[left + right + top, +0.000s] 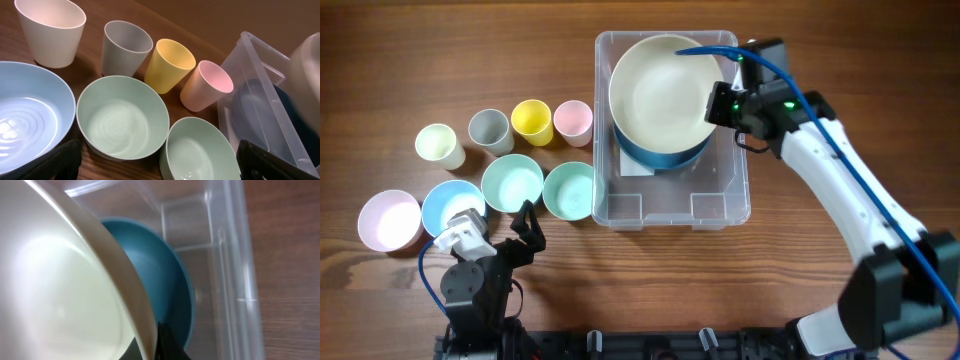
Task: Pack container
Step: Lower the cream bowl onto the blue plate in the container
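The clear container (670, 208) stands right of centre and holds a teal-blue bowl (665, 153). My right gripper (720, 103) is shut on the rim of a large cream bowl (660, 88), held over the blue bowl inside the container. In the right wrist view the cream bowl (55, 285) fills the left, the blue bowl (155, 265) lies behind it, and the container wall (225, 255) is on the right. My left gripper (525, 232) is open and empty at the front left. Its fingers (155, 160) flank two mint bowls, and the container (265, 100) shows at the right.
Left of the container stand a cream cup (439, 146), a grey cup (490, 130), a yellow cup (532, 122) and a pink cup (573, 121). In front of them are a pink bowl (390, 220), a light blue bowl (451, 205) and two mint bowls (512, 183) (570, 190).
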{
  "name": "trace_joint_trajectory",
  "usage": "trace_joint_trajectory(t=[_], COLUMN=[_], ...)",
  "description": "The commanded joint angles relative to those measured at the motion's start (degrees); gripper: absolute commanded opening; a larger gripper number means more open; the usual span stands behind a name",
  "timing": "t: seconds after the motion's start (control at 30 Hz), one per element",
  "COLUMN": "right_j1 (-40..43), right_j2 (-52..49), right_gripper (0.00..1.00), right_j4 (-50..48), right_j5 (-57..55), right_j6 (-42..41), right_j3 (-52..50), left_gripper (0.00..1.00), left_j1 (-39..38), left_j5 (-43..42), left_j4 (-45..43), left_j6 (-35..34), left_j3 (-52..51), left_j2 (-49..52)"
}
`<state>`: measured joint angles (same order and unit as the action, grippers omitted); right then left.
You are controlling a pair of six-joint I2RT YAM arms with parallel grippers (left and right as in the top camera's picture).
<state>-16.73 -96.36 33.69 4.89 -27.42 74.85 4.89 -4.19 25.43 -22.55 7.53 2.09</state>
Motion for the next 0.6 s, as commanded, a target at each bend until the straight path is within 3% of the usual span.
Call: trace_joint_trajectory(t=[0.0, 0.03, 0.13, 0.27, 0.37, 0.47, 0.57], right_j1=[-0.79, -0.79, -0.76, -1.38, -5.22, -10.97, -15.30], right_j2=[-0.48, 0.02, 3.04, 6.45, 4.98, 1.55, -2.75], right_gripper=[0.40, 0.47, 0.50, 0.32, 0.27, 0.05, 0.04], right_j4=[-2.80, -4.02, -6.01, -4.94, -0.63, 0.66, 1.70], right_j5=[-0.26, 0.74, 1.38, 6.12, 7.69, 7.15, 6.64], right_j6=[0.44, 2.34, 4.24, 4.92, 6.54, 9.92, 10.71], right_j3=[0.24, 0.26, 0.31, 0.31, 0.28, 0.28, 0.28], left_gripper=[1.00, 1.00, 0.99, 1.00, 1.00, 1.00, 1.00], left_j1=[-0.26, -0.26, -0.26, -0.26, -0.26, -0.26, -0.26], left_j5=[0.15, 0.15, 0.15, 0.15, 0.15, 0.15, 0.15], left_j4=[-0.24, -0.24, -0.24, -0.24, -0.24, -0.24, -0.24], left_j6=[1.36, 1.36, 1.36, 1.36, 1.36, 1.36, 1.36], left_j3=[-0.17, -0.17, -0.17, -0.17, -0.17, -0.17, -0.17], left_j2=[-0.24, -0.24, -0.24, -0.24, -0.24, -0.24, -0.24])
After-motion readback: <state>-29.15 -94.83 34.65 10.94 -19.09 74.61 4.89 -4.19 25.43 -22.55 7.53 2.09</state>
